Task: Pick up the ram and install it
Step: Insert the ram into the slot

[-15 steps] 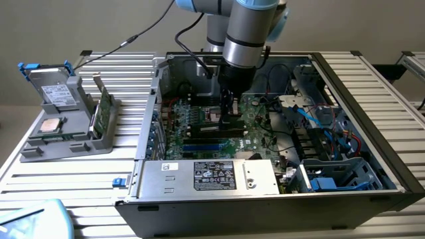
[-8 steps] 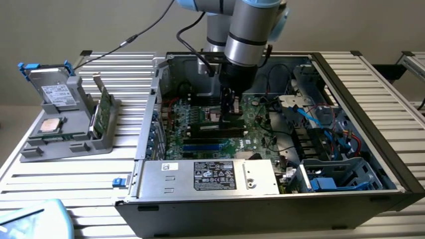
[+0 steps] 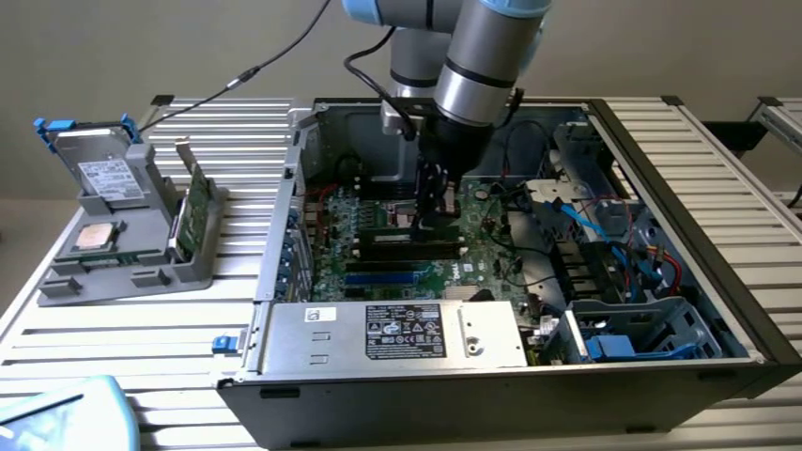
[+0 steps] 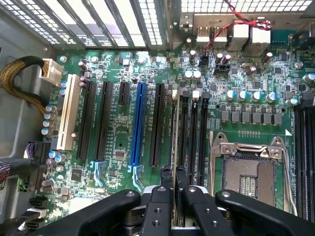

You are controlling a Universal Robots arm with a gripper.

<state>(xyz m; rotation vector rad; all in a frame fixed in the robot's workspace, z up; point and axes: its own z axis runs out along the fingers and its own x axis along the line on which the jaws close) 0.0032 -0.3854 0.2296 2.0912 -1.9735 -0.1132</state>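
Our pincer [image 4: 174, 173] is drawn nearly together, clamped on the ram [image 4: 175, 129], which we see edge-on as a thin pale strip running out from the fingertips; it sits over the motherboard [image 4: 118, 147], just beside the black memory slots [image 4: 194, 132], between the blue expansion slot [image 4: 138, 123] and the processor socket [image 4: 248, 172]; whether it touches a slot we cannot tell; the arm reaches into the open computer case [image 3: 701, 197], on the far side of the power supply [image 3: 401, 334]; a grey holder [image 3: 126, 240] rests on the table [image 3: 138, 324] at the exterior view's left.
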